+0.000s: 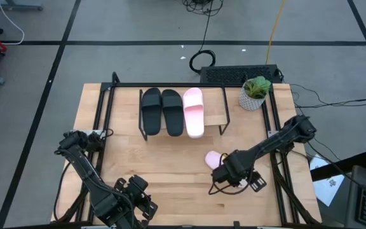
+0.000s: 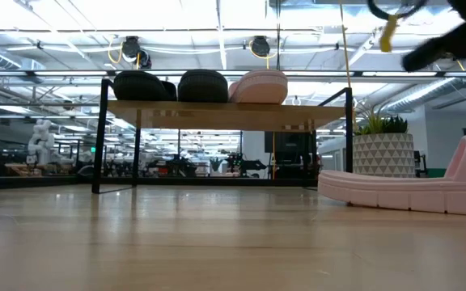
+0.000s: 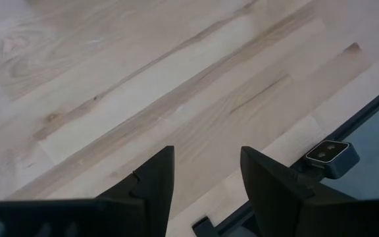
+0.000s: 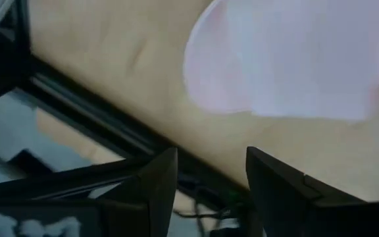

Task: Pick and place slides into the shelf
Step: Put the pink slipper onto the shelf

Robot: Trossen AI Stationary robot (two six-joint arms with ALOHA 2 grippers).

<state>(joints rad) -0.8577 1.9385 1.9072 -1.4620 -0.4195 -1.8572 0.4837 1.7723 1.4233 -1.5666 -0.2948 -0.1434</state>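
While three slides sit on the shelf [image 1: 215, 118], a potted plant [image 1: 255, 93] stands beside it.

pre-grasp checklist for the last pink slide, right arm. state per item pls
1. Target on the table: last pink slide lies on the tabletop near the right gripper, partly hidden under the arm. ok.
2. Right gripper empty: fingers apart, nothing between them in the right wrist view. ok.
3. Gripper lined up over the slide: the slide sits ahead of the fingers, not between them. not ok.
4. Free slot on the shelf: two black slides and one pink slide sit on it, bare plank beside the pink one. ok.
5. Left gripper out of the way: at the table's near edge, open and empty. ok.
6. Plant pot clear of the path: ok.
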